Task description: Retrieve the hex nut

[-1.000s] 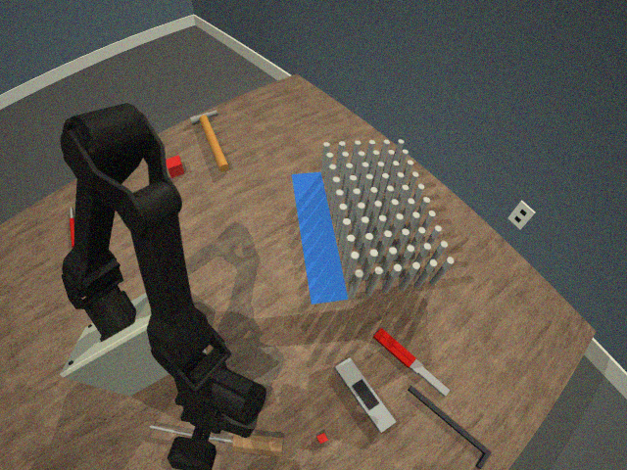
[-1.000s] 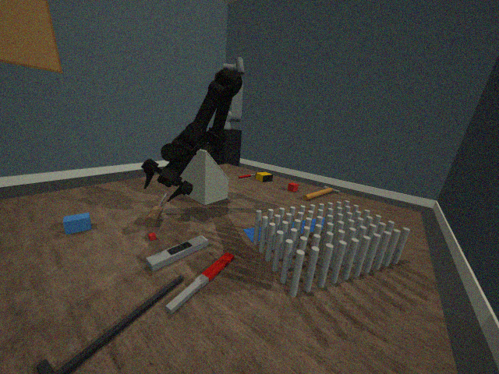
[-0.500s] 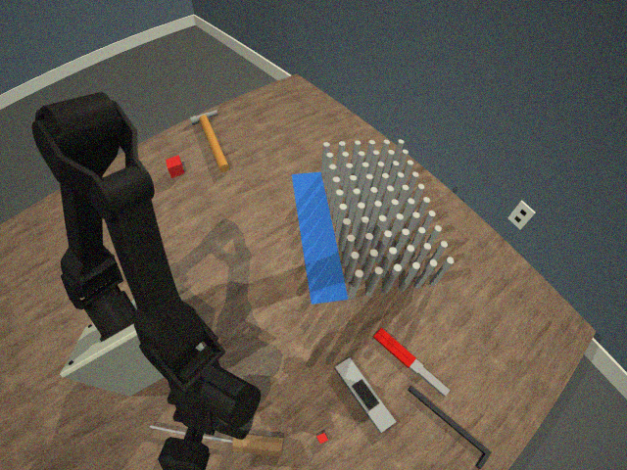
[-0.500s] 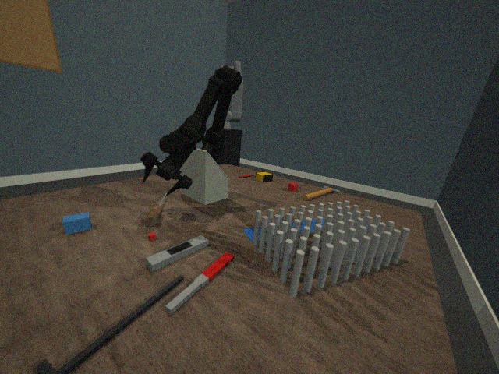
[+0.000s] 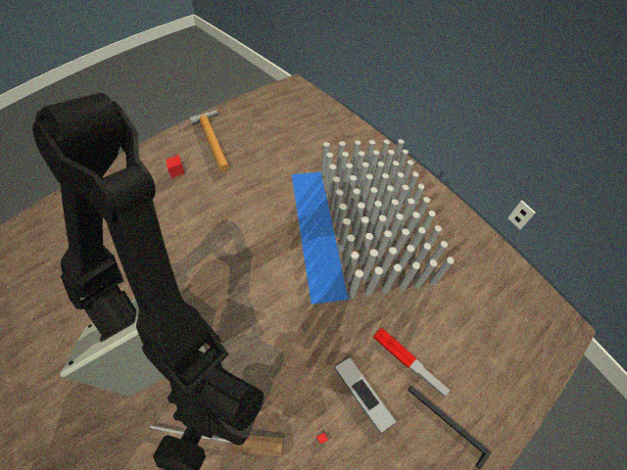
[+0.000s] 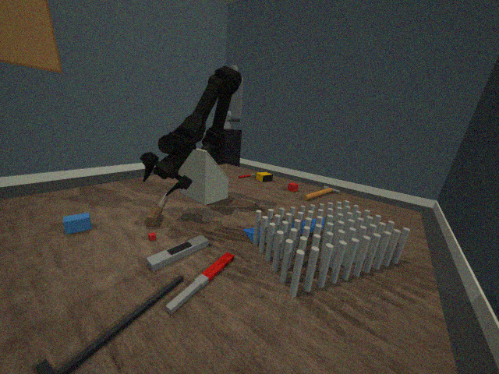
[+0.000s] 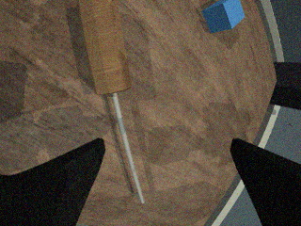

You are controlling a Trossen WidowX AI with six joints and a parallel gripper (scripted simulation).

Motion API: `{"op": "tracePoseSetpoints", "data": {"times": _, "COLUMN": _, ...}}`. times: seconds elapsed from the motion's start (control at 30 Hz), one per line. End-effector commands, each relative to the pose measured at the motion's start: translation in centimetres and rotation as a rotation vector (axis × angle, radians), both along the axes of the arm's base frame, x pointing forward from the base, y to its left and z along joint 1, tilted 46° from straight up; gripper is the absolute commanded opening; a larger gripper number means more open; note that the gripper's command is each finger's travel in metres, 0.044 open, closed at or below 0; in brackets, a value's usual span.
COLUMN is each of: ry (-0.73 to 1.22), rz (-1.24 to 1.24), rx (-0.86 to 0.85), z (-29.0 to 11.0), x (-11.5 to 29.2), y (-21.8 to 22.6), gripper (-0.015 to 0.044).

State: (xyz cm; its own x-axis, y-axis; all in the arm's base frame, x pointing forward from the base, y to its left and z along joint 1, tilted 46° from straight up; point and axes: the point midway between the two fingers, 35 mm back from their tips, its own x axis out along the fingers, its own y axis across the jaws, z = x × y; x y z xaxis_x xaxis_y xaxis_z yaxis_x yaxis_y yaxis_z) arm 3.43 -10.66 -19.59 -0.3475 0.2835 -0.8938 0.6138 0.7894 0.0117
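The hex nut cannot be seen in any view; by the task it lies deep among the standing spacers [image 5: 380, 217], which fill a dense grid toward the far right edge of the desk, and the blue taped strip [image 5: 317, 237] beside them shows no nut on it, so the retrieval looks undone. The tool nearest the gripper [image 7: 168, 169] is a wooden-handled awl or pick [image 7: 103, 44], lying flat near the front left corner of the desk with its thin metal shaft [image 7: 126, 147] pointing between the two dark fingers. The jaws stand spread wide with nothing between them, hovering just above the shaft. The chief risk is choosing this straight pick at all: with no visible hook it would probably only push the nut deeper or sideways. The long dark L-shaped bar [image 5: 448, 426] near the front right corner looks better suited to dragging. If the awl is taken, closing on the slim shaft instead of the handle could let it pivot or slip, and a swinging tip inside such tight rows would likely tip or shift a spacer. Approaching the field from the far side would drag the nut away from the strip. The small red cube [image 5: 321, 438], the grey remote-like block [image 5: 364, 395] and the red-handled chisel [image 5: 409, 360] lie along the front edge, where a low sweep of the arm could scatter them.
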Motion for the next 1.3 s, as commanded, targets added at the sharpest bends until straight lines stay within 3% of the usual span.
{"op": "tracePoseSetpoints", "data": {"times": 0.0, "ry": 0.094, "rz": -0.281, "rx": -0.069, "z": -0.8, "x": 0.9, "y": -0.7, "gripper": 0.044}}
{"op": "tracePoseSetpoints", "data": {"times": 0.37, "ry": 0.53, "rz": -1.219, "rx": -0.339, "z": -2.5, "x": 3.3, "y": -2.2, "gripper": 0.044}}
{"op": "tracePoseSetpoints", "data": {"times": 1.27, "ry": 1.272, "rz": -2.264, "rx": -0.903, "z": -3.8, "x": 6.6, "y": -3.7, "gripper": 0.044}}
